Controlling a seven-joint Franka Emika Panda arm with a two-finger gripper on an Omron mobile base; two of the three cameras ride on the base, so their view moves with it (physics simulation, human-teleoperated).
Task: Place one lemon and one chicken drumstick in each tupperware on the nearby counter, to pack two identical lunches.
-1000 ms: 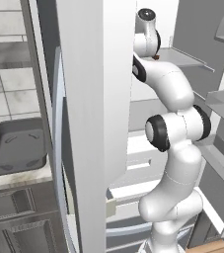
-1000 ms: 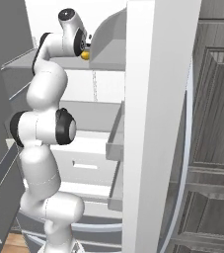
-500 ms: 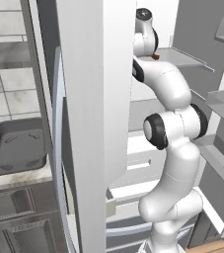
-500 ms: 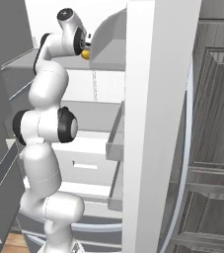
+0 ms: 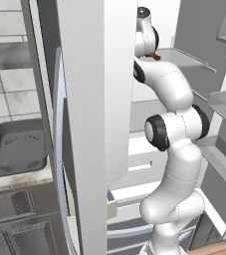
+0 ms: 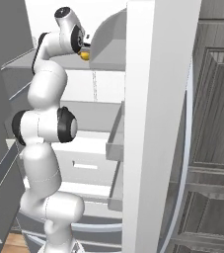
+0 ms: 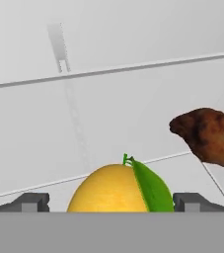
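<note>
The arm is reaching up into the open refrigerator, with the gripper [image 7: 111, 201] sitting at the upper shelf [image 5: 181, 57]. In the hand view, the two dark fingertips [image 7: 30, 201] are standing spread wide, one on either side of the lemon [image 7: 119, 189]. The lemon is lying between them on the white shelf floor, green leaf tip pointing up and to the right; whether the fingertips are touching its skin cannot be told. The right base view is showing the same lemon [image 6: 85, 55] as a small yellow spot just beside the hand, at the shelf edge.

A chicken drumstick [image 7: 207, 137] is resting on the shelf to the right of the lemon in the hand view, apart from it and further back, its thick end facing left. In the left base view a sliver of this reddish-brown piece [image 5: 156, 56] is showing just beside the wrist.

One tupperware [image 5: 16, 148] is sitting on the counter [image 5: 15, 178] to the left of the refrigerator door, well apart from the gripper. It is dark grey and deep
</note>
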